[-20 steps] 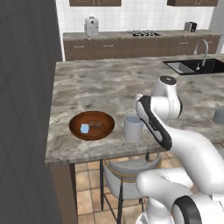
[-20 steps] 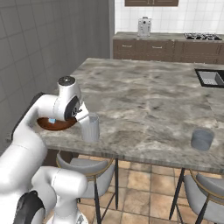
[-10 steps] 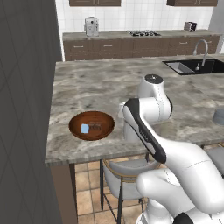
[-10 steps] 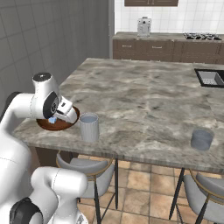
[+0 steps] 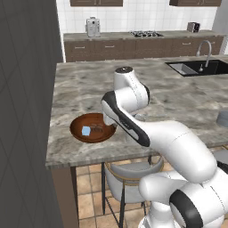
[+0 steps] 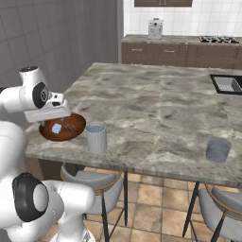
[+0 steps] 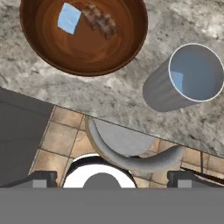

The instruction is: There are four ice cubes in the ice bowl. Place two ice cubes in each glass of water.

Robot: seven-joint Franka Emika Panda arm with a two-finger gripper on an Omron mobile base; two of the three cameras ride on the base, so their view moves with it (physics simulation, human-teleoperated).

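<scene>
The reddish-brown ice bowl (image 7: 48,48) (image 6: 71,130) (image 5: 76,129) sits near the counter's front edge. One pale-blue ice cube (image 7: 69,18) (image 6: 56,128) (image 5: 86,131) lies in it. Just right of the bowl stands a grey glass of water (image 7: 192,74) (image 6: 96,137), and a pale cube-like patch (image 7: 176,79) shows inside against its wall. The second glass of water (image 6: 218,150) (image 5: 223,118) stands far to the right. My gripper (image 7: 113,178) (image 6: 48,115) hangs over the bowl's near side and the counter edge. It is open wide with nothing between the fingers.
A grey stool (image 7: 131,151) (image 6: 101,182) stands under the counter edge below the bowl and glass, over a tiled floor. A sink (image 5: 196,67) is set in the counter's far right. A dark grey wall (image 5: 22,111) rises to the left.
The arm has swung left from above the near glass to over the ice bowl. The jaws have stayed open. Bowl, cube and glasses have not moved.
</scene>
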